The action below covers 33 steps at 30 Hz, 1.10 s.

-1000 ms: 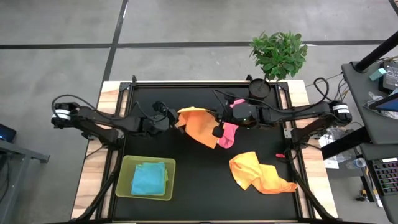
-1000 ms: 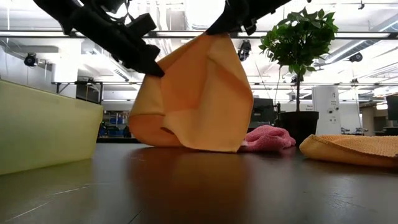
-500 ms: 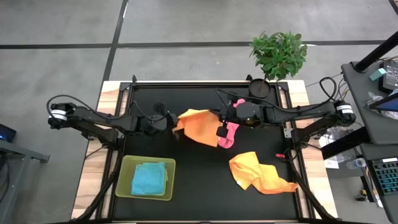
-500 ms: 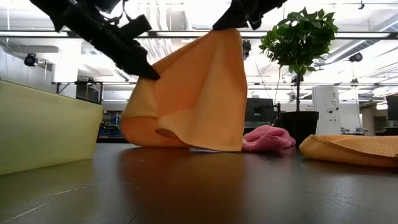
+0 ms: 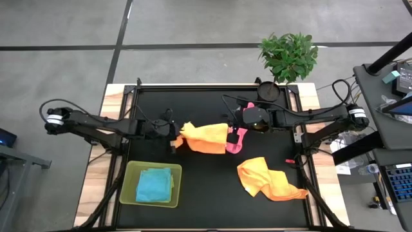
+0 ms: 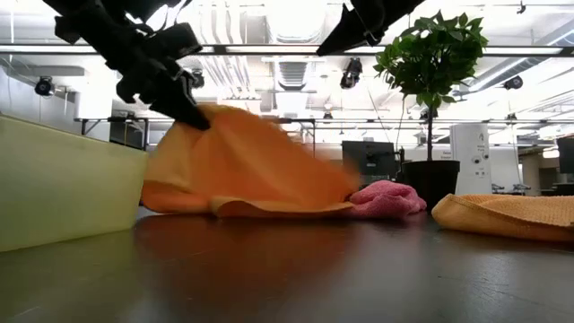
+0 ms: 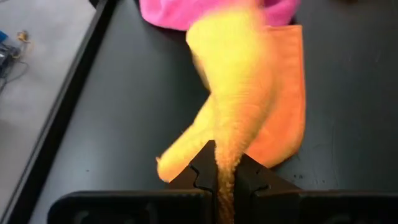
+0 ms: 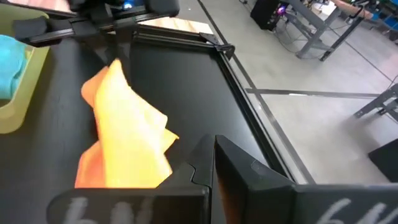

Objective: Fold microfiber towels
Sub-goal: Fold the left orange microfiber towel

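While one light blue towel (image 5: 154, 184) already lies folded in the lime-green tray (image 5: 130, 194) at the near left of the black table (image 5: 206, 193), the rest of the job looks unfinished. Just beyond the tray, the left gripper (image 5: 174, 136) is clenched on a corner of an orange towel (image 5: 206, 137), which drapes toward the table's middle. Right of the tray and past that towel, the right gripper (image 5: 235, 120) hangs with its fingers pressed together; no cloth is pinched between them. Beside it, a pink towel (image 5: 237, 138) sits bunched and touching the orange one. Farther right of the tray, a second orange towel (image 5: 267, 180) lies crumpled near the table's front right. By this reckoning, one towel is done, one is mid-fold, and two wait.
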### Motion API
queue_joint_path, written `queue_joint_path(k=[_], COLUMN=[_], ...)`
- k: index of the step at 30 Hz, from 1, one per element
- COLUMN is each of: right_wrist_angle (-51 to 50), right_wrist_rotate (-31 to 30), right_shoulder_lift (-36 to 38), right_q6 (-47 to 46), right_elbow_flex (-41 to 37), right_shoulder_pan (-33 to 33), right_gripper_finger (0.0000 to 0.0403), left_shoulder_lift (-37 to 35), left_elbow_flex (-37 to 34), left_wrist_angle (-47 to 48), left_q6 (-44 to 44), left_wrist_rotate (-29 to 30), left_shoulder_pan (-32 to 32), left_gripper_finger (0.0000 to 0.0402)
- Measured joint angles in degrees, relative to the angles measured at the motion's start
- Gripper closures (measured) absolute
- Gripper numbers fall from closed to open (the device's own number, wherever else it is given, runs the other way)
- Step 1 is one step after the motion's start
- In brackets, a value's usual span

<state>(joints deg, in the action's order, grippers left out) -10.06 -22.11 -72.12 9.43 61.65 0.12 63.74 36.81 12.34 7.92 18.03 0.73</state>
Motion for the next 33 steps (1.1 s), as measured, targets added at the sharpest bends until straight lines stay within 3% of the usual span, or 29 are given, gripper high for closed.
queue_joint_path(k=[8, 15, 21, 26, 33], right_wrist_angle=[0.31, 7.52, 16.43, 14.90, 6.13], right_wrist_rotate=[0.61, 13.00, 13.54, 13.55, 13.64], right_shoulder_lift=[-0.89, -6.57, -14.50, -17.35, -17.05], right_q6=[-0.52, -0.85, -0.15, -1.95, -3.48], right_elbow_flex=[0.00, -0.11, -0.09, 1.39, 3.55], right_shoulder_pan=[-0.01, -1.21, -2.03, -1.25, 1.38], right_gripper_finger=[0.0394, 0.0383, 0.0331, 0.0270, 0.0196], left_shoulder_lift=[-1.23, -0.59, -0.20, -0.15, -0.15], left_elbow_flex=[0.03, 0.13, 1.69, 1.77, 1.80], left_wrist_angle=[-4.42, -8.50, -9.21, -9.01, -9.09], left_q6=[-1.52, -3.76, -14.40, -26.57, -31.54], left_wrist_rotate=[1.02, 0.98, 0.91, 0.20, -2.69], left_shoulder_pan=[-0.02, -0.02, -0.02, 0.28, 0.92], left_gripper_finger=[0.0402, 0.0402, 0.0402, 0.0402, 0.0401])
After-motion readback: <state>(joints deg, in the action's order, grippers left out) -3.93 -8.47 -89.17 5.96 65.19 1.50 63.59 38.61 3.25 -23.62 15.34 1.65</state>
